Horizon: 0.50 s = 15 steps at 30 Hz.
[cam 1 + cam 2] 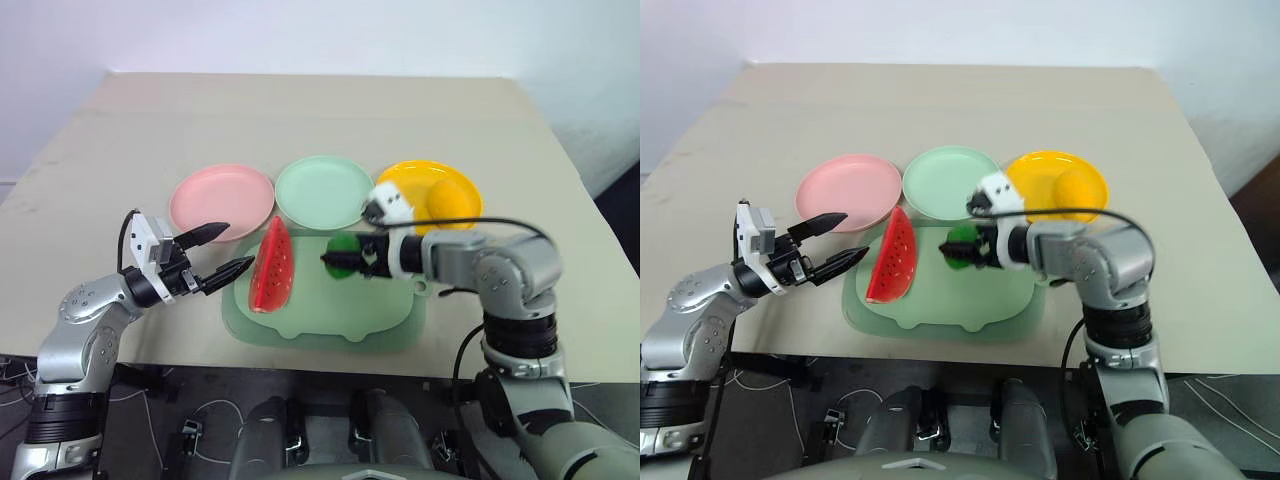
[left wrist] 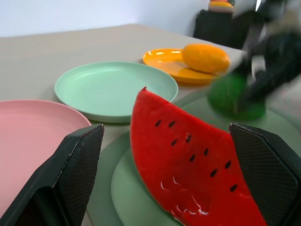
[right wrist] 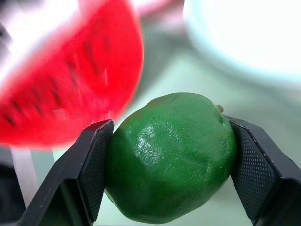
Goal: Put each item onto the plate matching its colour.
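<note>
Two sets of jaws are in play. The right gripper has its jaws pinching the small glossy green oval toy fruit, one pad on each flank, above the large pale green pig-shaped mat. The left gripper waits with jaws spread wide, aimed at the red toy watermelon wedge, which lies on the mat's nine o'clock side, just beside but apart from those jaws.

By my judgement the step in hand is carrying the green fruit to the round pale mint green plastic plate, which lies at about twelve o'clock from the fruit on the table. The next move calls for a short carry over that plate's near rim, then a release. The yellow oblong toy fruit already rests on the round yellow-orange plastic plate; the wedge still needs the round pink plastic plate at its ten o'clock.

Whether the green fruit is clear of the mat is hard to tell; the right gripper hides part of the yellow-orange plate's rim, and the left wrist view blurs the fruit.
</note>
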Tool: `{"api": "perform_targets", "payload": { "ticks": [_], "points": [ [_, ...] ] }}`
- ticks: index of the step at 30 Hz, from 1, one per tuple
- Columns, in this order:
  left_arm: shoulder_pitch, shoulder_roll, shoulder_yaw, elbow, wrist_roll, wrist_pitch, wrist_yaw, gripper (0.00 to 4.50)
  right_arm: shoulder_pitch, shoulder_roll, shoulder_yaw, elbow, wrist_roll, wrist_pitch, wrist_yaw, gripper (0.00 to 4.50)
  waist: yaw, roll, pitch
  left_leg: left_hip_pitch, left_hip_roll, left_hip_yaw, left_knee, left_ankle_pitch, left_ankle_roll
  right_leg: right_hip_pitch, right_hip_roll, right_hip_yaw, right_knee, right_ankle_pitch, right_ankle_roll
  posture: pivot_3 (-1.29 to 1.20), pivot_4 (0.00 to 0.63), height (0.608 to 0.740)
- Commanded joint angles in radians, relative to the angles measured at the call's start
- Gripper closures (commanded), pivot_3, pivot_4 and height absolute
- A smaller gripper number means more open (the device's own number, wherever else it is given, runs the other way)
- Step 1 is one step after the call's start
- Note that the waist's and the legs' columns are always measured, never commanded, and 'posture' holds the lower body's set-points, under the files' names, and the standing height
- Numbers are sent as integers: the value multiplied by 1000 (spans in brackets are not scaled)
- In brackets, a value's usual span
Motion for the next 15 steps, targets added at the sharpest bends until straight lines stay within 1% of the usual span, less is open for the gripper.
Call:
{"api": "perform_targets", "payload": {
  "ticks": [1,3,6,10,13,15],
  "points": [
    [-7,12,29,-43,-15,7,13,0,-112,12,-47,123,-18,-115,4,1207,-3,0,0,0,0,0,0,0,0,0,0,0,0,0,0,0,150,696],
    [-2,15,34,-41,-15,6,11,0,-157,10,-18,220,-52,-194,20,1207,-6,0,0,1,0,0,-1,0,0,0,1,0,0,0,0,0,150,696],
    [4,17,37,-42,-15,5,8,0,-240,28,31,428,-133,-344,26,1207,-15,0,0,0,0,1,-2,1,0,0,1,0,0,0,0,0,150,696],
    [3,14,41,-44,-16,5,13,0,-355,80,89,746,-234,-556,59,1207,-25,0,0,1,0,2,-2,2,0,0,1,0,1,0,0,0,150,696],
    [6,18,47,-50,-16,5,15,0,-416,132,102,990,-307,-745,54,1207,-28,0,0,1,0,2,-2,2,0,0,2,0,2,0,1,0,150,696],
    [9,23,52,-52,-17,6,13,0,-451,157,98,1115,-340,-823,46,1207,-33,0,0,1,0,3,-3,3,0,0,2,0,2,0,1,0,150,696]
  ]
}}
